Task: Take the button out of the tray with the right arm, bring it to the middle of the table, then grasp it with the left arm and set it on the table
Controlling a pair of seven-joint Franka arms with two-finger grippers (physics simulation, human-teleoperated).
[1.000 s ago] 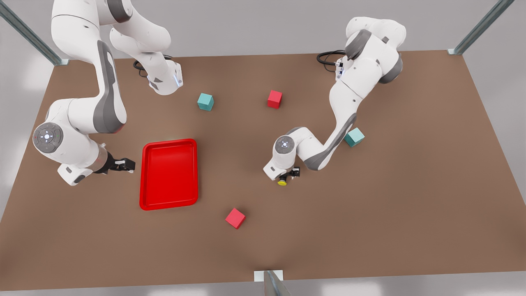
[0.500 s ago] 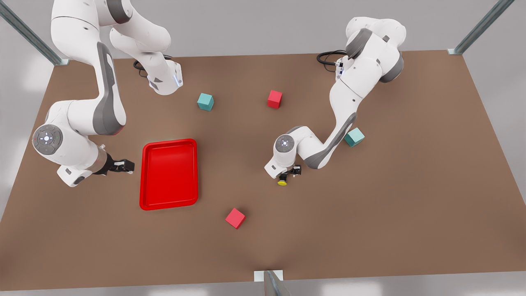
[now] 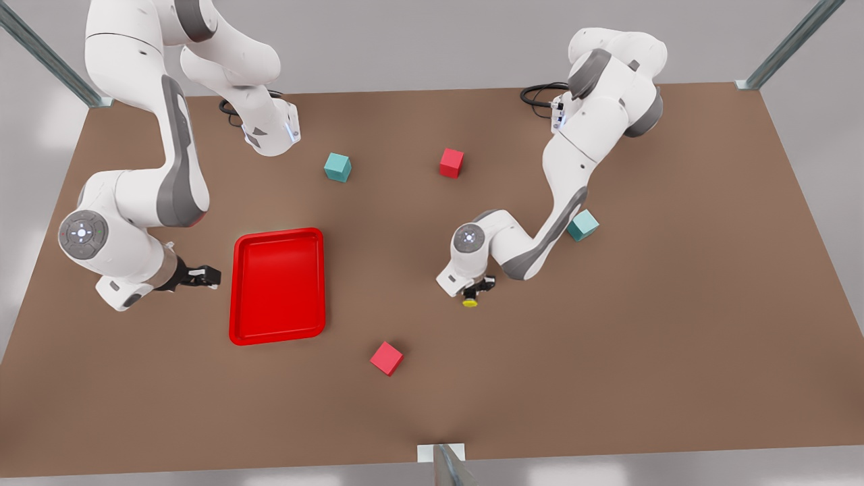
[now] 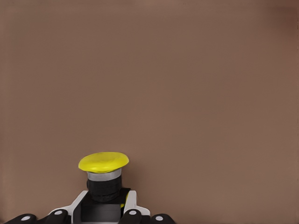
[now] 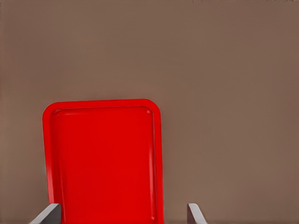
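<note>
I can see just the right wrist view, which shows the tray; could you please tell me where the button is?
Observer: The left end effector holds the button near the table's middle.
Operator: Where is my end effector?
Observer: The right end effector is open, just off the tray's rim on the front view's left.
Operator: Is anything close to the button?
Observer: A red cube lies nearest, well apart from it.

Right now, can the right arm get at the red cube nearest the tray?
Probably yes. The right gripper, fingers open, waits beside the tray, on the side away from that red cube. The low tray lies between; reaching over it looks feasible. The left gripper with the button stays clear.
</note>
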